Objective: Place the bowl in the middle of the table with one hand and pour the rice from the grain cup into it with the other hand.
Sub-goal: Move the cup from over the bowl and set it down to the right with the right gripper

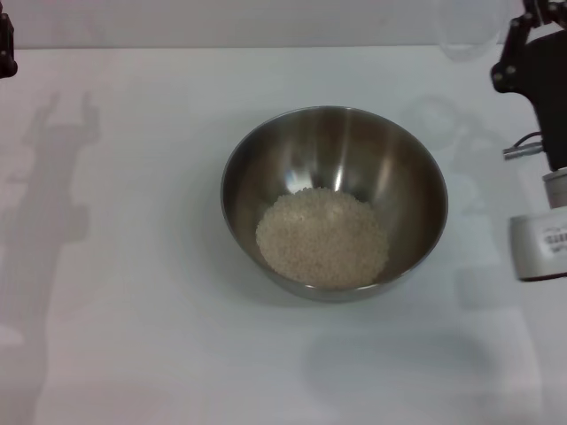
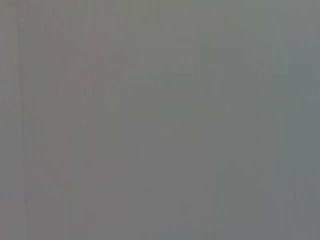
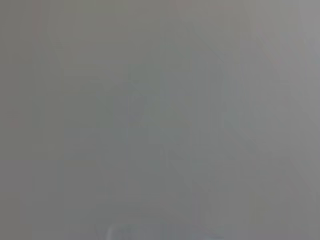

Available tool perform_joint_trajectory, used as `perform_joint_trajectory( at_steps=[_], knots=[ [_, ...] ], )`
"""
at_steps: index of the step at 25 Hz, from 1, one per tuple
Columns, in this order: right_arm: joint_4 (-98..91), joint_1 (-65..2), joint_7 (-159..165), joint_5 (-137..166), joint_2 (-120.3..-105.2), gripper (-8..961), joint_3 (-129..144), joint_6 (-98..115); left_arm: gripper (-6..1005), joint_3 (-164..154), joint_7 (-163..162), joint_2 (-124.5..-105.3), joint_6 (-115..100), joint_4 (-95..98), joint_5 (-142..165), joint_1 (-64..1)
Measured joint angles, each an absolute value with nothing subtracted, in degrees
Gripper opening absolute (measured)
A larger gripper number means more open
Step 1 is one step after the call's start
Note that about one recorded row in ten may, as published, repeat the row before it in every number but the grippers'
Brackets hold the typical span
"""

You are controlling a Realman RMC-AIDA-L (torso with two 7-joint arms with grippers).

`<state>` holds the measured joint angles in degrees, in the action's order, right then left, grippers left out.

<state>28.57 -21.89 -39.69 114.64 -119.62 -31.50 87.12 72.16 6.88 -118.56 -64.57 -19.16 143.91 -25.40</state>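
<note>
1. Sitting at the centre of the frame on the plain white table (image 1: 115,336), the large round stainless-steel bowl (image 1: 416,190) holds the pile of off-white rice (image 1: 322,237); pouring seems done.
2. At the upper right, the right gripper (image 1: 518,44) apparently holds the small clear plastic grain cup (image 1: 469,31) raised, seemingly empty; its grip I cannot tell.
3. At the upper left edge, the left gripper (image 1: 5,44) is parked, its state unclear.

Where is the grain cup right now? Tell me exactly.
In the head view the grain cup is at the far right edge of the table, raised beside the right gripper, beyond and right of the bowl holding the rice.
</note>
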Motion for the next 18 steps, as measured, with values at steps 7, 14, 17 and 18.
perform_joint_trajectory(
  at_steps=[7,14,17,18],
  knots=[
    [28.2,-21.2,-25.2,108.7,-119.86,15,-31.1,85.6,449,72.2,7.6,-118.56,-64.8,-19.2,144.1,-25.7],
    [29.6,-21.0,-24.8,104.6,-119.84,16,-31.2,83.3,450,72.2,7.6,-118.56,-64.9,-19.2,144.2,-26.2],
    [28.5,-21.7,-24.5,104.3,-119.78,16,-31.6,80.1,450,72.2,7.6,-118.56,-64.9,-19.2,144.2,-26.3],
    [28.5,-21.7,-24.5,104.3,-119.78,16,-31.6,80.1,450,72.2,7.6,-118.56,-64.9,-19.2,144.2,-26.3]
  ],
)
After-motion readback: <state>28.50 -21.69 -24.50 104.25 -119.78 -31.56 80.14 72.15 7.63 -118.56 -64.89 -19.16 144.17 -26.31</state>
